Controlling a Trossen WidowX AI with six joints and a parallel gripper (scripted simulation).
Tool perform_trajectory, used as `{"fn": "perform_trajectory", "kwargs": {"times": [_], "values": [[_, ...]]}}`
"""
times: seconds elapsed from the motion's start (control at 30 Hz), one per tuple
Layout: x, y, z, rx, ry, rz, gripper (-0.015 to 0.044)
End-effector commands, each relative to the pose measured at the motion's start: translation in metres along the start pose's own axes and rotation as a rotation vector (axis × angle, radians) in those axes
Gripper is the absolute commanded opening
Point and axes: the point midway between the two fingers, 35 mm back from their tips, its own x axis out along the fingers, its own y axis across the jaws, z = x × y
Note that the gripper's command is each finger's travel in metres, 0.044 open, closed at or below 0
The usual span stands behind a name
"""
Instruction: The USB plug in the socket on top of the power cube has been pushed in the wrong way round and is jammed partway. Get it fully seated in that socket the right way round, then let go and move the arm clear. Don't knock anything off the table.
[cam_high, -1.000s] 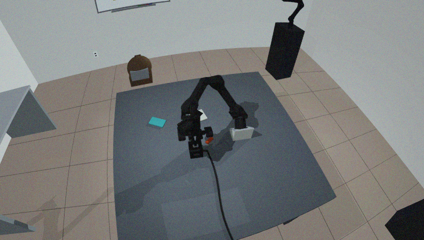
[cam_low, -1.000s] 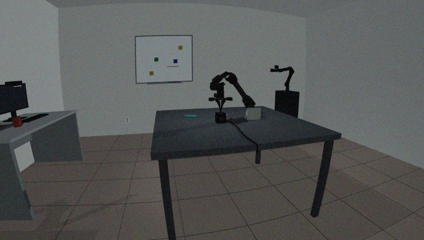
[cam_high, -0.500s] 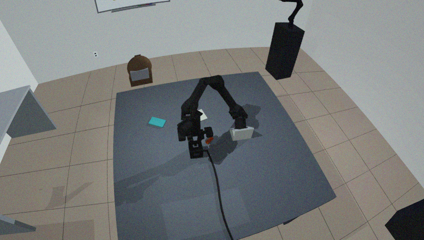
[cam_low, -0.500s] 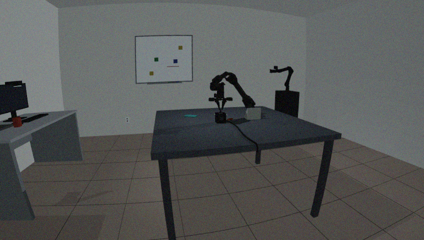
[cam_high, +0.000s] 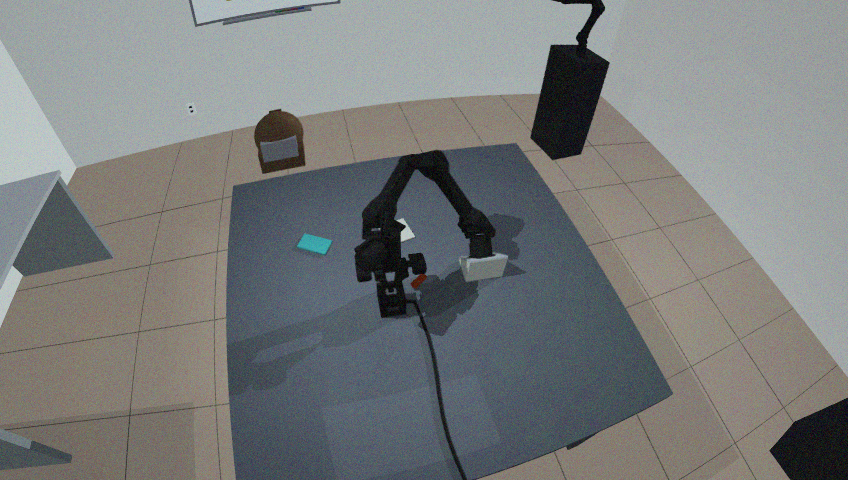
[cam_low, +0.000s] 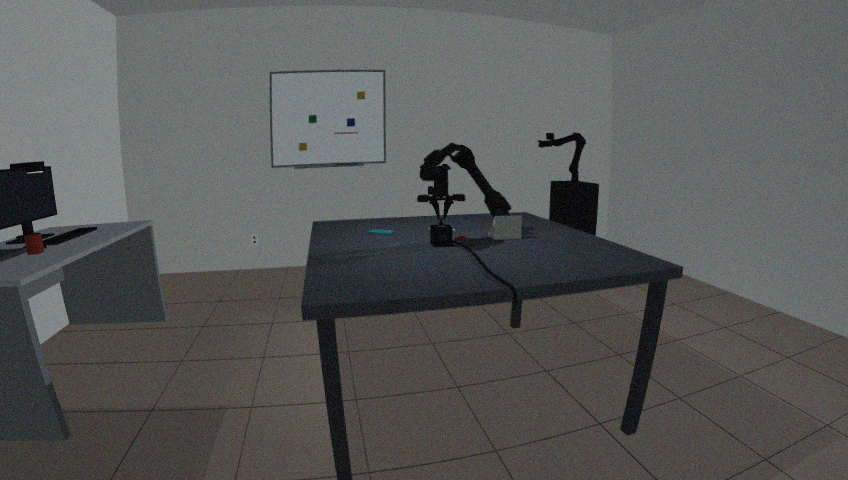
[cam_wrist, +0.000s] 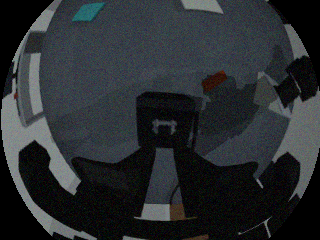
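Jaws slightly spread, gripping nothing, above boxy matte-black power cube; pale USB plug atop.

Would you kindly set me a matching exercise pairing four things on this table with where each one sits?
Things:
1. teal card
2. small red block
3. black cable
4. power cube

Places:
A. runs from the cube off the table edge
B. directly below the gripper
C. lies flat, apart from everything else
D. close beside the cube, near the cable's start

Pairs: 1-C, 2-D, 3-A, 4-B
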Motion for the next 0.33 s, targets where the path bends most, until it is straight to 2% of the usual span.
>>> {"fn": "perform_trajectory", "kwargs": {"times": [0.0, 0.3], "values": [[-0.004, 0.0001, -0.0009, 0.002, 0.002, 0.001, 0.0095], [-0.013, 0.0001, -0.0017, 0.002, 0.003, 0.0, 0.0095]]}}
